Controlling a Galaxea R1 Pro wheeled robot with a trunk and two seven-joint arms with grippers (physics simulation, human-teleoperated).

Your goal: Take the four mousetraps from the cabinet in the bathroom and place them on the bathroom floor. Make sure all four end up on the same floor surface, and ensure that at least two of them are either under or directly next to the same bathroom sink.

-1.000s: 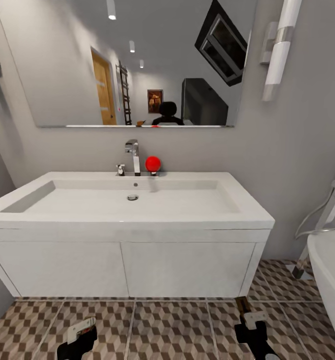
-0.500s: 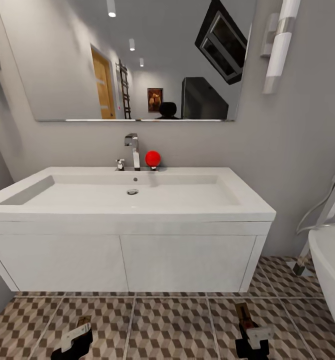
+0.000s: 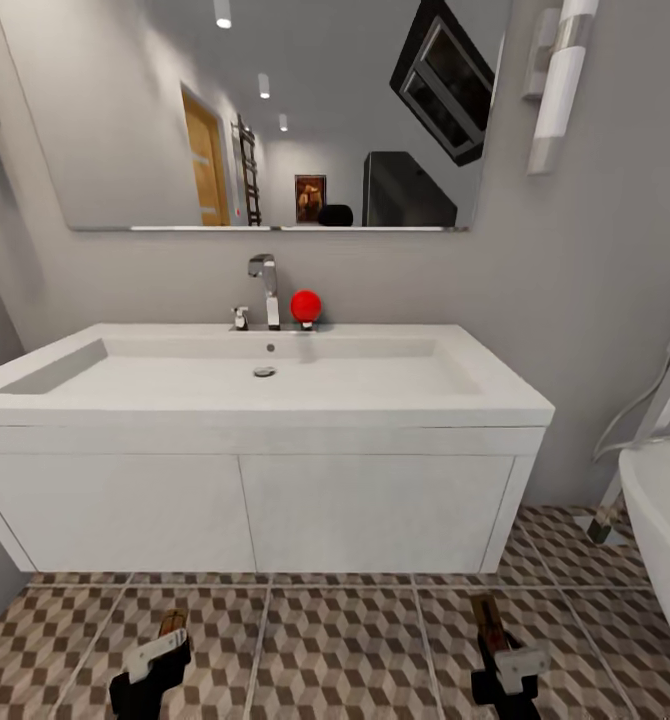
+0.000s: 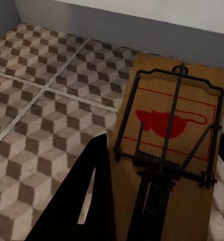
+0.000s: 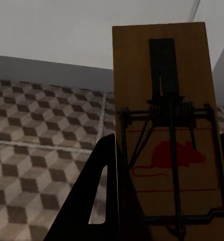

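Two mousetraps are held low over the bathroom floor in front of the sink. My left gripper is shut on one mousetrap, a tan board with a black spring bar and a red mouse print. My right gripper is shut on another mousetrap, which the right wrist view shows close up. Both traps point toward the white unit under the sink. A dark finger lies along the left trap's edge. The cabinet is in view.
White vanity doors hang below the basin with a gap above the tiles. A chrome faucet and a red ball sit at the basin's back. A white bathtub rim stands at the right, a grey wall at the left.
The whole picture has shifted: the sink sits higher in it and more floor shows, so the camera has moved. Both grippers still hold their traps, which show a little more.
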